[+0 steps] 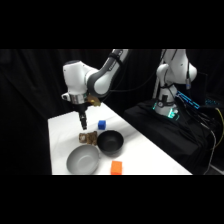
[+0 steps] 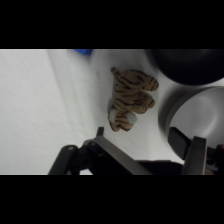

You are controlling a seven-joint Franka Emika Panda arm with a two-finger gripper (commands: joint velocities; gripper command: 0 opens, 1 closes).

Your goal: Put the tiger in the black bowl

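We see the tiger (image 2: 130, 99) hemmed by the black bowl (image 1: 110, 142) and grey bowl (image 1: 83, 160); the table (image 1: 62, 130) lies bare toward its far side, the blue cube (image 1: 102, 125) standing just beyond.

Tan tiger (image 2: 131, 97) dark-striped; black bowl (image 1: 110, 142) glossy.

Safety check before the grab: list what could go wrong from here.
1. The tiger lies close beside the grey bowl and the black bowl; a descending finger could strike a rim.
2. The gripper is above the tiger and seems lined up with it in the wrist view, but if it drifts, a closing pinch may only clip it.
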